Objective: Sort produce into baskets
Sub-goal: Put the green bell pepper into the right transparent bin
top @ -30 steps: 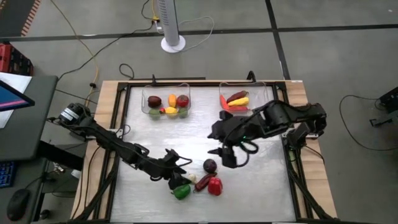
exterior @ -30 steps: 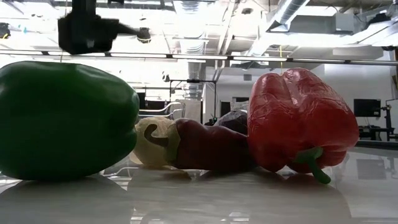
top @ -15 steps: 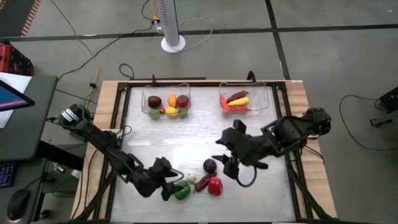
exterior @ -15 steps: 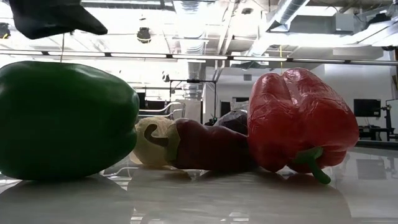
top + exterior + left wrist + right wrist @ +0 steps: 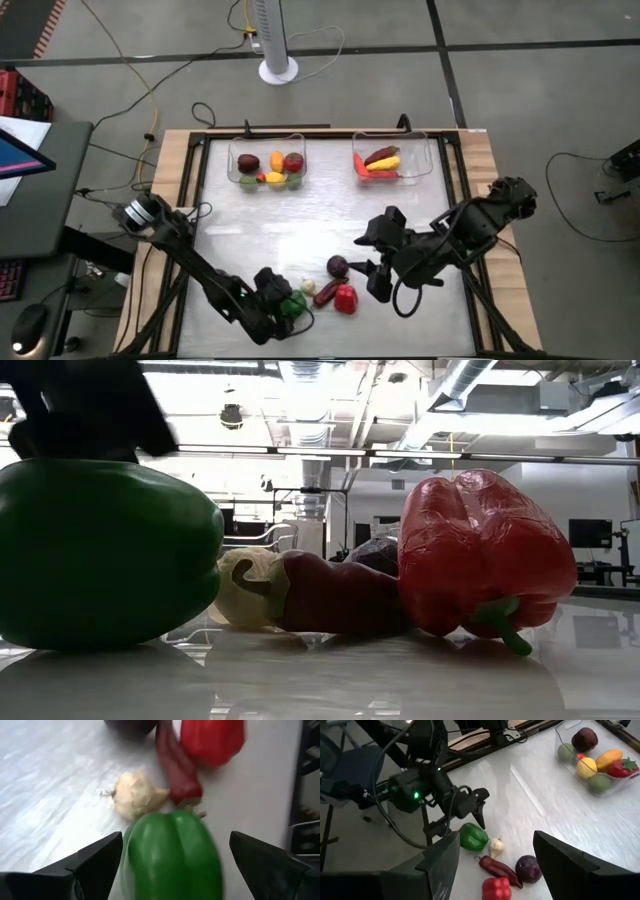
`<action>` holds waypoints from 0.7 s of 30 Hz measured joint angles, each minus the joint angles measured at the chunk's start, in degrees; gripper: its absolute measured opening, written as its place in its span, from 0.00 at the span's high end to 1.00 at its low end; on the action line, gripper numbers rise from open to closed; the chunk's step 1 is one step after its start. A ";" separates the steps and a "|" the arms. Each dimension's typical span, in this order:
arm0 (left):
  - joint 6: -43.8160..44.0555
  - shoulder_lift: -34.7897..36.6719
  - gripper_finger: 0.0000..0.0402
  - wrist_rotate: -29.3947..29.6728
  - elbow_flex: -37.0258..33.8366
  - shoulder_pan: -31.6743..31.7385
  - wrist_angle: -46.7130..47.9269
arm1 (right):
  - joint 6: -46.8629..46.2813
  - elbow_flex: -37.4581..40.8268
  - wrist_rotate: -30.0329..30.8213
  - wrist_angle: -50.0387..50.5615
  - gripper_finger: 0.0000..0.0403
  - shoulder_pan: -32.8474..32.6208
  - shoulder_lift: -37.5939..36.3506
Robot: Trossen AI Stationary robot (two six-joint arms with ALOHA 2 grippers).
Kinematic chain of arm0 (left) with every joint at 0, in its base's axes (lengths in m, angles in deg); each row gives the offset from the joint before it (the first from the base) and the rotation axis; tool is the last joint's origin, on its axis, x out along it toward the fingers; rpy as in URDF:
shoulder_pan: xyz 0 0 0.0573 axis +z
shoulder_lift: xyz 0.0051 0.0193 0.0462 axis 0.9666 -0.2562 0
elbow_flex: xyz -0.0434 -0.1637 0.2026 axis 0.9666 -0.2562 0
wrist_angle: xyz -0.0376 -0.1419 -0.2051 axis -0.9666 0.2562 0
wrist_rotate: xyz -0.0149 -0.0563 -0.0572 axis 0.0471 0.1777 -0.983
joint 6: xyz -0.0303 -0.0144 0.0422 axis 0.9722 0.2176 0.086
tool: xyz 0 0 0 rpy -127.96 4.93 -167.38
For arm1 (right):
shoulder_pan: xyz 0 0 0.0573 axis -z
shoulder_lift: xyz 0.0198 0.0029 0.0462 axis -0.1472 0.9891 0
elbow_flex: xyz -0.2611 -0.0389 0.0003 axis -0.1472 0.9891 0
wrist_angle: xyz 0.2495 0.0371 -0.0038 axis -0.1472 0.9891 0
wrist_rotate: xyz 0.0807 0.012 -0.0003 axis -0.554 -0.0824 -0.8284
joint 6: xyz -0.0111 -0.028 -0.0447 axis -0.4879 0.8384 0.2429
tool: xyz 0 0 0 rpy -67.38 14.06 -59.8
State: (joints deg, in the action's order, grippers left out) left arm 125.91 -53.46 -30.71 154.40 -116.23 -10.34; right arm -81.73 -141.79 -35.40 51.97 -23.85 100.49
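Straddling green pepper (image 5: 172, 855), left gripper (image 5: 175, 862) wide open, nothing gripped.
Garlic (image 5: 134, 796) and dark red chilli (image 5: 176, 770) crowd just beyond; right gripper (image 5: 492, 865) open, empty, above purple onion (image 5: 338, 265).

No legible text, label or number anywhere.
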 joint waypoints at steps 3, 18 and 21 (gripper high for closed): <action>-0.87 -2.51 0.12 -0.06 1.70 0.02 2.75 | -0.46 -0.02 -0.04 1.08 0.30 0.00 0.00; 0.86 -5.04 0.27 -3.95 6.97 0.68 15.20 | 0.13 0.00 0.99 3.96 0.30 0.55 0.02; 3.29 -4.52 0.29 -4.03 7.77 0.83 20.24 | 0.10 0.00 1.13 4.91 0.30 0.57 0.02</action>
State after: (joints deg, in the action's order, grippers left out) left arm 129.20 -57.97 -34.75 162.17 -115.40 9.90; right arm -81.63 -141.79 -34.26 56.88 -23.28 100.51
